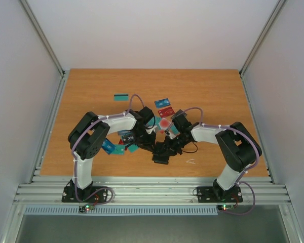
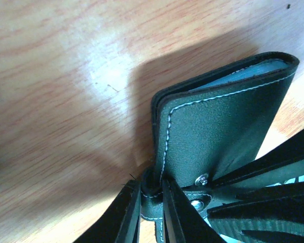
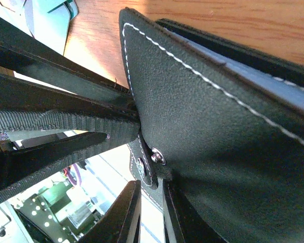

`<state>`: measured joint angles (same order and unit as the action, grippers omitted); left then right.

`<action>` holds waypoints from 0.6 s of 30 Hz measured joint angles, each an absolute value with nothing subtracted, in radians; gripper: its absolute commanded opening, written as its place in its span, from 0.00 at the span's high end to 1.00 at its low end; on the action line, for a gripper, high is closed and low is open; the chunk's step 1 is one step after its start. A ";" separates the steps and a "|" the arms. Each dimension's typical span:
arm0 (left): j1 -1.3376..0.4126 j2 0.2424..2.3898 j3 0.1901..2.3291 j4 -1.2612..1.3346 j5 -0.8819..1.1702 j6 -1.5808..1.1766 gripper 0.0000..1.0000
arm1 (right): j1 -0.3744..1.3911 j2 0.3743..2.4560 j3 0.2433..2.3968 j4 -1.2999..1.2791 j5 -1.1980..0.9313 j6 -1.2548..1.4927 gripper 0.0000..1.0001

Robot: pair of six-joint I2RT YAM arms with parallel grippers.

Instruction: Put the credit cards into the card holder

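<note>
The black card holder (image 1: 161, 156) sits between both grippers near the table's front middle. In the left wrist view the card holder (image 2: 223, 121) is folded, with white stitching and a pale blue edge between its covers. My left gripper (image 2: 151, 185) is shut on its snap strap. My right gripper (image 3: 152, 185) is shut on the same strap below the card holder (image 3: 218, 126). Credit cards lie loose on the table: a teal one (image 1: 121, 95), a blue one (image 1: 162, 103), a red one (image 1: 165, 111), and more under the left arm (image 1: 111, 147).
A small white scrap (image 1: 191, 161) lies right of the holder. The metal rail (image 1: 152, 192) runs along the table's near edge. The left forearm crosses over the card pile. Grey walls close in the table (image 1: 91, 86) at left, right and back.
</note>
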<state>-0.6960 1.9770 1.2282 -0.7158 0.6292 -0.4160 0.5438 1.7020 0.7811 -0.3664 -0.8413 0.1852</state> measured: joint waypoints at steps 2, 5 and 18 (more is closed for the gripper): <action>-0.696 1.977 1.228 -0.715 0.629 -0.416 0.86 | 0.544 1.702 0.781 -0.366 -0.841 0.187 0.86; -0.696 1.977 1.227 -0.714 0.629 -0.416 0.86 | 0.545 1.702 0.781 -0.364 -0.839 0.193 0.88; -0.702 1.976 1.224 -0.708 0.632 -0.416 0.87 | 0.545 1.705 0.781 -0.319 -0.826 0.219 0.92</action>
<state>-0.7021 1.9762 1.2236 -0.7078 0.6323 -0.4156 0.5446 1.7046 0.7807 -0.3187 -0.8265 0.2192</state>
